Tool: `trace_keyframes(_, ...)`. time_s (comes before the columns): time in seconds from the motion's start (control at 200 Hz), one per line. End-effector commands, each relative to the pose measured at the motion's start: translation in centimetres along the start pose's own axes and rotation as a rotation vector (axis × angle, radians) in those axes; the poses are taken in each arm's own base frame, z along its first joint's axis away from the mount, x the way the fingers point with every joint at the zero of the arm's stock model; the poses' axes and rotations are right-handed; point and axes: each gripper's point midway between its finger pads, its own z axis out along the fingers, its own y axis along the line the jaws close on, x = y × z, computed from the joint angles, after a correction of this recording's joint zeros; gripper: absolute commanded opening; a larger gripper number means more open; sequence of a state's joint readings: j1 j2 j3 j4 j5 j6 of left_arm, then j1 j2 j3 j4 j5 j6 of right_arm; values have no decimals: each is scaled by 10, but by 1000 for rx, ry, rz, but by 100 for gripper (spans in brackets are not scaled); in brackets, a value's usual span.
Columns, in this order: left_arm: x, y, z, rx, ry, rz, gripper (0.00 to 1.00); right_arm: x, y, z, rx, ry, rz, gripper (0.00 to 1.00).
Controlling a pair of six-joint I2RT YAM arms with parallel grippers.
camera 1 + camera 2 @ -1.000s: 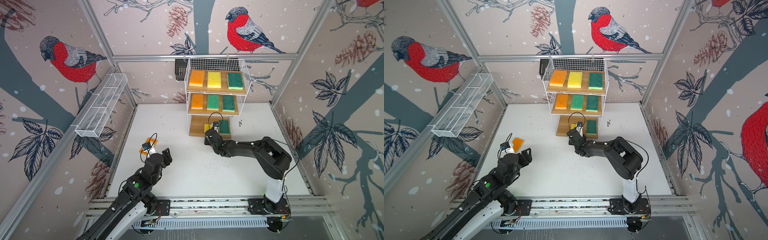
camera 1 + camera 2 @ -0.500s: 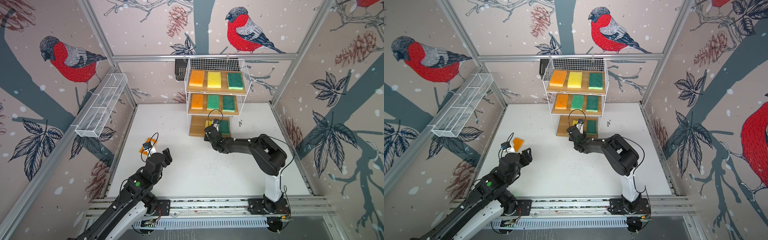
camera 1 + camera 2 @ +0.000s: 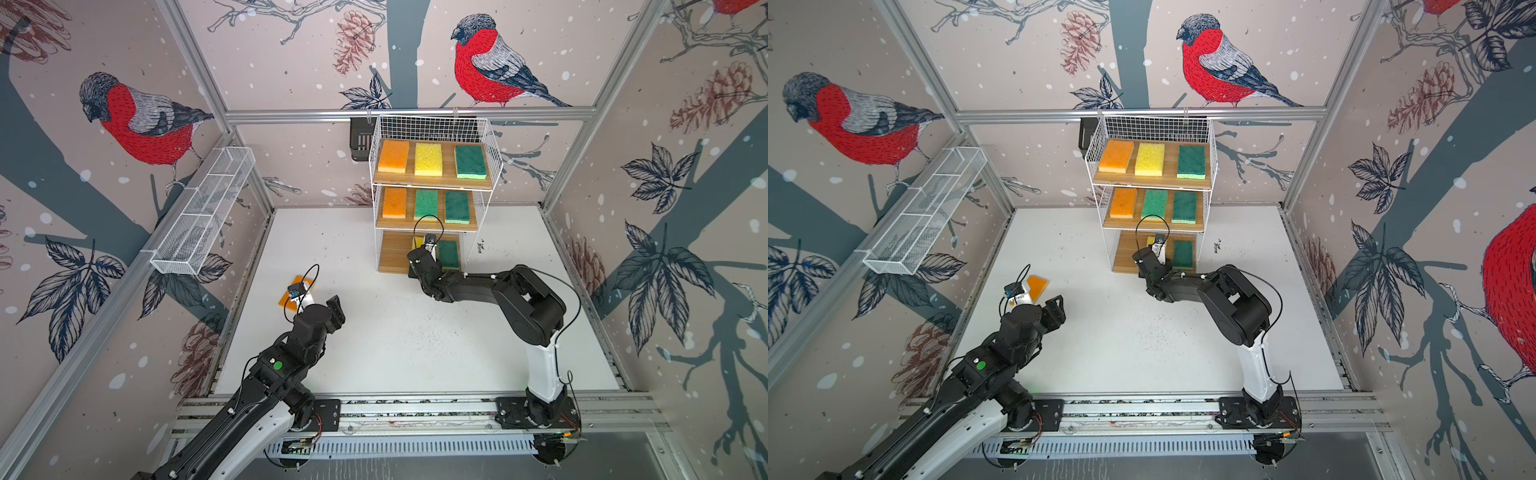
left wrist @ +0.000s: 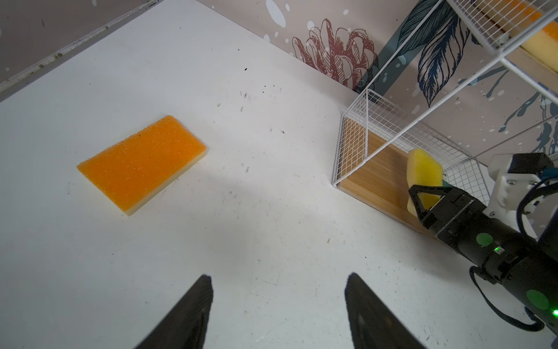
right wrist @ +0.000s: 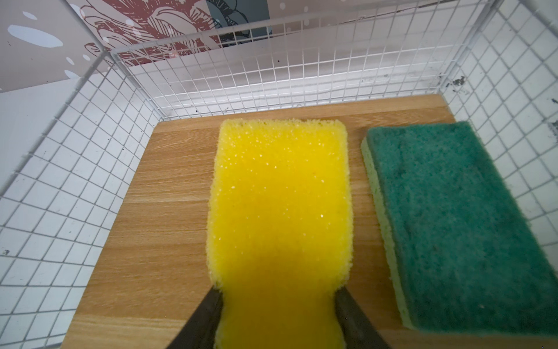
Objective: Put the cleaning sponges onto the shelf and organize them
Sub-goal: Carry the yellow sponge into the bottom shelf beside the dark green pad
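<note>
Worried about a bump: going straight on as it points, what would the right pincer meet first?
Likely the shelf at its wire back, touched first by the yellow sponge that the right pincer grips; depth is unclear.

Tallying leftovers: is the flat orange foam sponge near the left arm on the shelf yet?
Off: the orange sponge lies flat on the white table, apart from the wire shelf.

yellow sponge (image 5: 280,211): porous foam | green sponge (image 5: 453,226): rough fibrous top | shelf board (image 5: 169,211): matt grained wood | wire grid (image 5: 90,181): smooth metal
</note>
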State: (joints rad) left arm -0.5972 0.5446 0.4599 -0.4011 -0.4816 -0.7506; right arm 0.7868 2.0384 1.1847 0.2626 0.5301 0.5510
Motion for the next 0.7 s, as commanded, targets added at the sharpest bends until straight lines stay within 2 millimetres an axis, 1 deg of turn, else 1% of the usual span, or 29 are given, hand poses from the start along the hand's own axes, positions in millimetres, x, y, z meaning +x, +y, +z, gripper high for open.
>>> trace_keyframes(0.0,-8,-3,1,2,-32,1,70,-9,0,2,11,-36,-9,50)
trace_keyframes(0.205,-7,-4,4,-2,-29,11,70,-8,-2,6,23,-37,-38,50)
trace_keyframes(0.39,-12,-8,4,3,-40,13,70,-6,-1,9,19,-34,-59,50)
trace_keyframes(0.535,-10,-8,5,1,-32,17,71,-5,1,11,16,-30,-72,51)
trace_keyframes(0.695,-10,-9,6,1,-31,15,70,-3,-3,14,33,-25,-76,51)
